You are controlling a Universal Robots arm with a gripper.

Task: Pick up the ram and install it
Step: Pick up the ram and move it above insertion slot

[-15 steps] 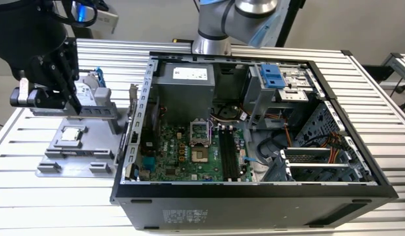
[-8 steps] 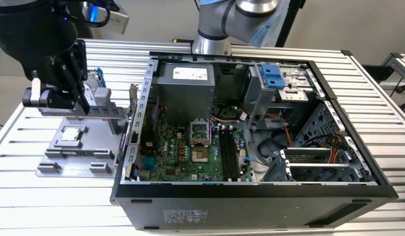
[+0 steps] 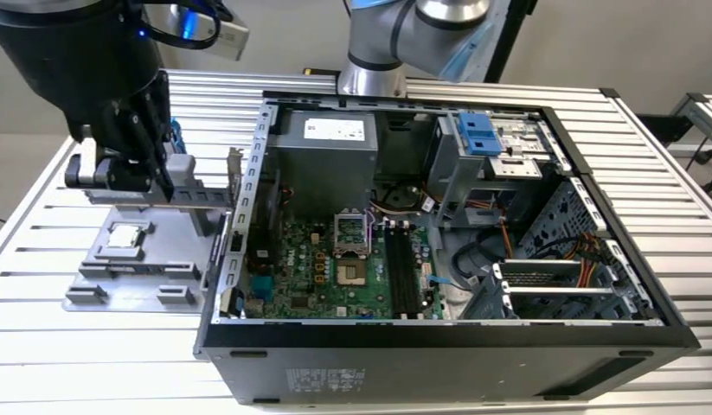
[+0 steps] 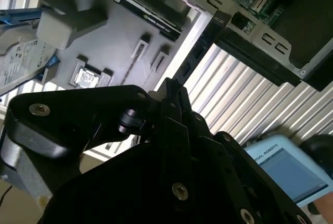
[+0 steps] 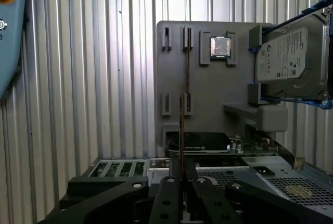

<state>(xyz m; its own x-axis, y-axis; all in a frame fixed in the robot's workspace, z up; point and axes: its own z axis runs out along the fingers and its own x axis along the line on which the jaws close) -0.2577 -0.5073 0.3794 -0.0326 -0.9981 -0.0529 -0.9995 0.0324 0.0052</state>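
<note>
In the first wrist view the ram (image 5: pixel 184 104) shows edge-on as a thin dark strip that runs from between my fingertips out over the grey holder tray (image 5: pixel 208 94). My gripper (image 5: pixel 182 179) is shut on it. Whether the strip still sits in the tray's slots I cannot tell. In the exterior view my gripper (image 3: pixel 131 186) hangs over the back of the tray (image 3: pixel 113 285), at the exterior view's left of the open computer case (image 3: pixel 448 333). The black memory slots (image 3: pixel 400 268) lie on the green board inside the case. In the second wrist view my gripper (image 4: pixel 169 86) points at the tray (image 4: pixel 104 41).
A square silver processor (image 3: pixel 125 234) (image 5: pixel 220 47) lies in the tray. A silver hard drive in a blue frame (image 5: pixel 286 60) stands at the tray's edge. A dark card (image 5: pixel 203 141) lies by the case wall. A blue pendant (image 4: pixel 283 169) is held in a person's hand.
</note>
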